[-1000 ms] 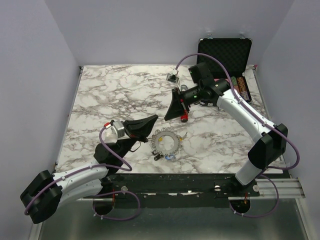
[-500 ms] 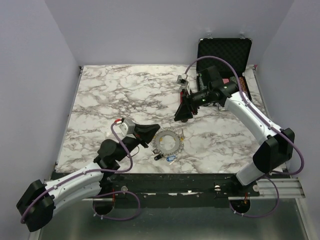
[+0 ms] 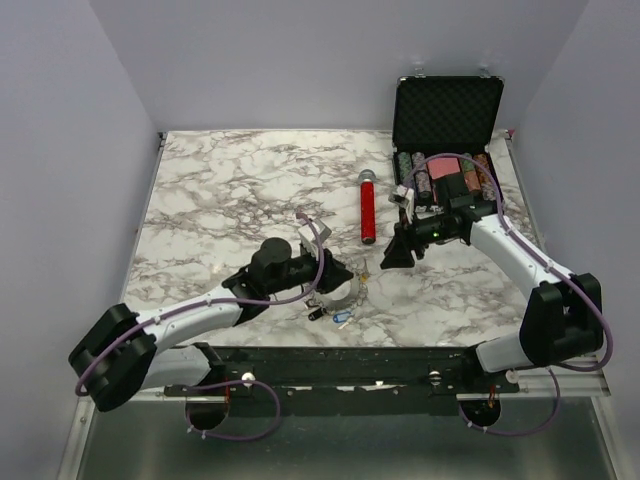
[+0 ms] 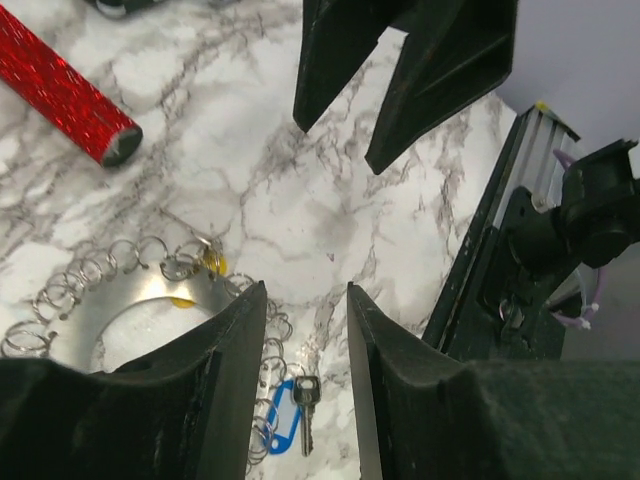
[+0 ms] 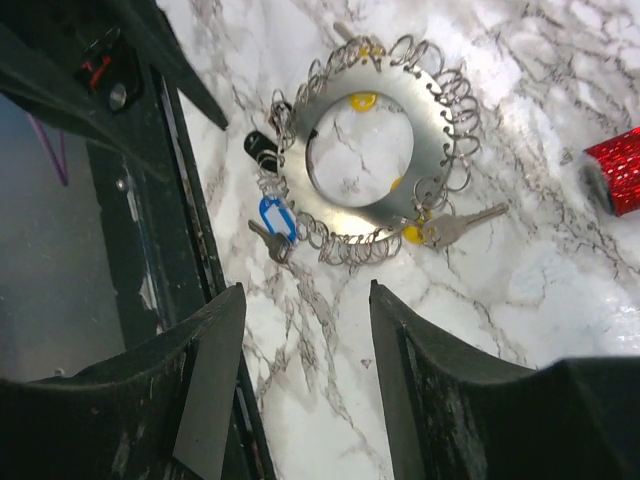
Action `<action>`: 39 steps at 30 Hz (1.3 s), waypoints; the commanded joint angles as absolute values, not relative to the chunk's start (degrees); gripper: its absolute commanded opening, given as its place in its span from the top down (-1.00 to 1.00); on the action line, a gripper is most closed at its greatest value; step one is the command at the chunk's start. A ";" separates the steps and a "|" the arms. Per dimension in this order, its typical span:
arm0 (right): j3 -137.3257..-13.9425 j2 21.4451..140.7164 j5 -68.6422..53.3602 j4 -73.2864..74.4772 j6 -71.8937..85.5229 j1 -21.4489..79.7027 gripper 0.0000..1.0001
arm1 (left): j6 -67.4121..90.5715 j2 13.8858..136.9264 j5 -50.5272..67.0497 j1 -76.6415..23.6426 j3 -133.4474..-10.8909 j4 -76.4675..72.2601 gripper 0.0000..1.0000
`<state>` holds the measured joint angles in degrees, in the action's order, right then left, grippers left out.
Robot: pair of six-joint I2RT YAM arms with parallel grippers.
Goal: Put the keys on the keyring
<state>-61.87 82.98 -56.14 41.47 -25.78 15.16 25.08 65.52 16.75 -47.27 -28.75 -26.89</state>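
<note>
The top external view looks down from above and behind over the whole bench (image 3: 200, 200). The left wrist view sits low, just beside the keyring (image 4: 140, 295), looking across it toward the red cylinder (image 4: 60, 90). The right wrist view looks steeply down on the keyring from farther off. All three share it.

this is looking like a robotics lab test cell rather than a home or shop. plain lilac panels (image 3: 60, 150) are enclosing a marble-patterned tabletop (image 3: 230, 180) on three sides. the left arm (image 3: 190, 320) and right arm (image 3: 510, 255), both white and black, are standing bolted to a black metal rail (image 3: 400, 365) at the near edge. purple cables (image 3: 604, 325) are looping off their joints. wrist cameras are looking down past black fingers at the same tabletop.
</note>
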 commanded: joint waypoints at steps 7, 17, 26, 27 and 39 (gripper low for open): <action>-53.61 81.30 -59.32 32.96 -32.43 11.52 -0.24 | 21.89 81.11 20.04 -49.13 -38.13 -17.59 0.08; -53.26 81.30 -61.08 32.61 -31.99 8.70 -0.24 | 18.28 92.98 14.33 -50.80 -52.20 -3.35 0.20; -53.17 81.12 -62.40 32.70 -32.08 7.47 -0.24 | 15.56 99.66 7.04 -53.35 -61.34 8.34 0.20; -53.09 80.86 -62.49 32.70 -32.08 7.30 -0.24 | 15.47 100.02 5.90 -53.44 -61.87 9.05 0.20; -52.91 80.51 -63.63 32.70 -32.08 6.24 -0.24 | 13.71 103.53 2.20 -53.70 -66.35 13.18 0.19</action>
<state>-53.78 81.34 -61.41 33.87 -31.14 6.87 15.11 101.45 4.19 -53.39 -64.05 10.63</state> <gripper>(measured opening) 0.617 0.403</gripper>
